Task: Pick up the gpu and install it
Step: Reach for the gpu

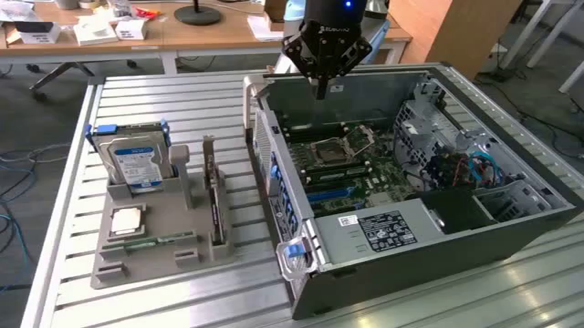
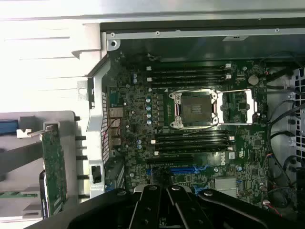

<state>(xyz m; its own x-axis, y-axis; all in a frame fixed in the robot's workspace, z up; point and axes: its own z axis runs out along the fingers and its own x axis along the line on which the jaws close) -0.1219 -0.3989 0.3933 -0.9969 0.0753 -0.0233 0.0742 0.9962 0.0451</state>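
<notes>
A black robot gripper hangs over the inside of an open computer case that lies on its side on a slatted metal table. Its fingers are drawn together to a point and hold nothing. They point straight down and touch nothing.

Under the gripper lies the green motherboard, with its bare square processor socket below and just forward of the fingertips. In the wrist view the gripper shows as dark fingers meeting over the board, and the socket lies beyond them, between rows of memory slots.

The gpu is well apart from the gripper, outside the case, toward the exterior view's left. It stands on its long edge in a grey holder on the table, just beside the case wall, with its narrow silver bracket at the top of the end nearest the gripper. In the wrist view the gpu shows as a thin green card off to one side of the fingers, beyond the case wall.

Farther from the gripper, in the same holder, stands a silver hard drive with a blue label.
</notes>
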